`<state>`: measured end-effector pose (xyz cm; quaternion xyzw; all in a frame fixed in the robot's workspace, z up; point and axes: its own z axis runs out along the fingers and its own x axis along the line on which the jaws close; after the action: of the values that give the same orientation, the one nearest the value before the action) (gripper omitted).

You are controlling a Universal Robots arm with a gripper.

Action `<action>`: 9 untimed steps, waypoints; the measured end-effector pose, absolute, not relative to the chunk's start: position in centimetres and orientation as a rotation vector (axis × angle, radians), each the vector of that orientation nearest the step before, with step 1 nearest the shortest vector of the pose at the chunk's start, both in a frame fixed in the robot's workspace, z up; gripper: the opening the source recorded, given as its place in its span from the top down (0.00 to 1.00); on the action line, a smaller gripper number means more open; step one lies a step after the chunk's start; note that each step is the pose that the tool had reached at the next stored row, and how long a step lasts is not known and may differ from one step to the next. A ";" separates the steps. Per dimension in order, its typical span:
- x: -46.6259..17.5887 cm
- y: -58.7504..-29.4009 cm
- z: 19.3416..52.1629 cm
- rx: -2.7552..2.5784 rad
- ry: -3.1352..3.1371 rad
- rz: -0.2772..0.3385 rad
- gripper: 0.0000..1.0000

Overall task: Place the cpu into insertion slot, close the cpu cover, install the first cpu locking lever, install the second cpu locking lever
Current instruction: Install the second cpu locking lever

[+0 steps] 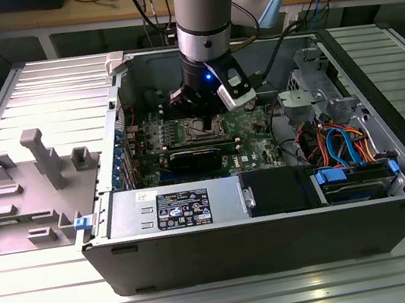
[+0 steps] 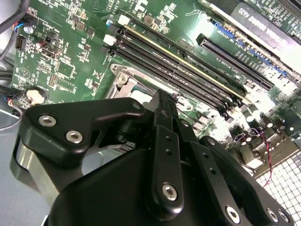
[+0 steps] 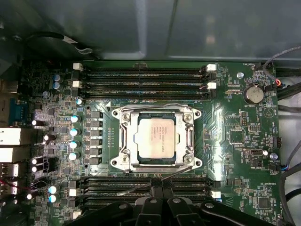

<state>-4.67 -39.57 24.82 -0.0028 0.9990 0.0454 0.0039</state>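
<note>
Already the cpu (image 3: 155, 137) sits in its socket, with the cpu cover (image 3: 156, 116) down around it. Fingers (image 3: 159, 190) of the gripper (image 3: 159, 187) are pressed together, empty, just beside the socket.

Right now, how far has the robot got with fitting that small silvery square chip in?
Done: the silvery square chip sits in its socket, with the thin metal cover frame flat over its edges. In hand: the black gripper, fingers together, is at a thin wire lever that slants out over the memory slots, not yet latched. The other lever is latched.
</note>
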 end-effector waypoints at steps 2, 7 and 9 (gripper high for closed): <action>-4.7 -39.6 24.8 -0.009 3.130 0.145 0.89; -4.7 -40.2 24.7 -0.008 3.131 0.212 0.89; -4.7 -40.4 24.5 -0.008 3.137 0.213 0.89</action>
<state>-4.71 -40.41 24.48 -0.0024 0.9977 0.0677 -0.0013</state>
